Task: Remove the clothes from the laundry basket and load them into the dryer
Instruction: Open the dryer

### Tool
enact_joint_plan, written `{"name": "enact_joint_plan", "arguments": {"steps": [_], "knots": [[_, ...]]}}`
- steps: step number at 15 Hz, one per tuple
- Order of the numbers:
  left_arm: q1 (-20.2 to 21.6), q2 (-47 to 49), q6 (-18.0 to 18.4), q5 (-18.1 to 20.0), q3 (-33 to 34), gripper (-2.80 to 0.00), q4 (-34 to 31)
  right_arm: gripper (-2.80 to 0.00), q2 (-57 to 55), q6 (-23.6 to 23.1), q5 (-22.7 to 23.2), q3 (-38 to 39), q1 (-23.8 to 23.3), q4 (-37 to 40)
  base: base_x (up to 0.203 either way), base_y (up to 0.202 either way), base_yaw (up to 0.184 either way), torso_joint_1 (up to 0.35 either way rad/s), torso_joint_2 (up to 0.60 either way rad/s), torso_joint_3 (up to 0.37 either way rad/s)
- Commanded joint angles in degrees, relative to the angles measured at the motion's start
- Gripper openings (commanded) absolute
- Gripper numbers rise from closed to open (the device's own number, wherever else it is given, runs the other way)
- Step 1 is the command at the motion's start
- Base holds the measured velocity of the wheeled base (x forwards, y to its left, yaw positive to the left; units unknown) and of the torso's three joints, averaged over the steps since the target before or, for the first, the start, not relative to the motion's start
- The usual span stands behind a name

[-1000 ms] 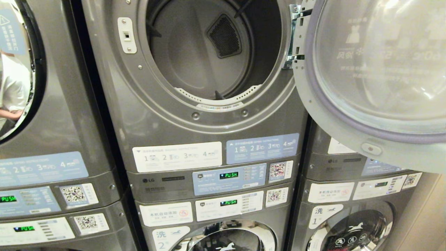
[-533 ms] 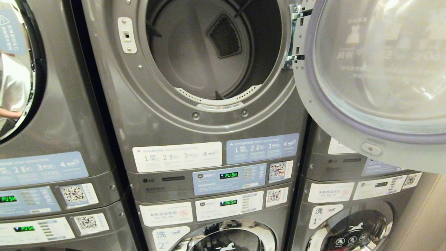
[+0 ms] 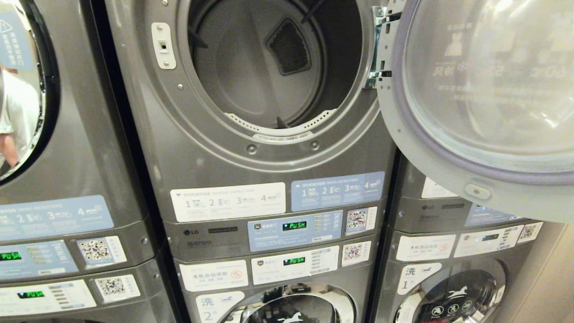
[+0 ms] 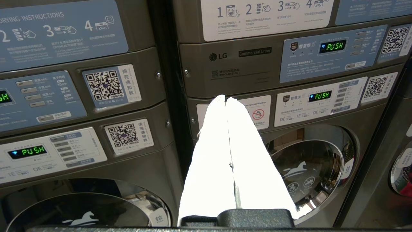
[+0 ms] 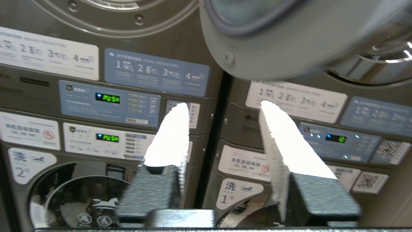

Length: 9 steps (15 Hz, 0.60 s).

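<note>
The right gripper, white fingers spread apart and holding nothing, faces the grey control panels; above it gapes the round-mouthed grey steel dryer, door open. The left gripper is pressed closed, empty.

The right gripper points at the fronts of two stacked grey machines, its two white fingers spread well apart with nothing between them. Beyond one finger is the left-hand machine's blue control panel, showing a green display, with a white panel and a second green display below it. A blue instruction sticker sits above those panels. Lower down is the round washer door, beside a label marked 2. The open dryer door hangs across the upper part of the view, over the neighbouring machine.
</note>
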State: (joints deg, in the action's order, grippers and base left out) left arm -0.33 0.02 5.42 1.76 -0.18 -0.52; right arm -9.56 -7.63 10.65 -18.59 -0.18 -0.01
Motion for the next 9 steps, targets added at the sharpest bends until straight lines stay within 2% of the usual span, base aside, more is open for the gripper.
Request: {"name": "enact_joint_plan", "arguments": {"steps": [1,6,9], "knots": [[0.0,0.0,0.1,0.0,0.0,-2.80,0.0,-2.80,-10.6,0.0,0.7,-2.9,0.0,-1.6,0.000,0.000,0.000,0.000,0.00,0.000],[0.0,0.0,-0.2,-0.1,0.1,-2.80,0.3,-2.80,-26.0,0.1,-2.3,-9.6,-0.1,-4.4,0.000,0.000,0.000,0.000,0.00,0.000],[0.0,0.0,-0.3,-0.2,0.1,-2.80,0.3,-2.80,-30.3,0.1,-4.1,-13.5,-0.1,-4.6,0.000,0.000,0.000,0.000,0.00,0.000]]}}
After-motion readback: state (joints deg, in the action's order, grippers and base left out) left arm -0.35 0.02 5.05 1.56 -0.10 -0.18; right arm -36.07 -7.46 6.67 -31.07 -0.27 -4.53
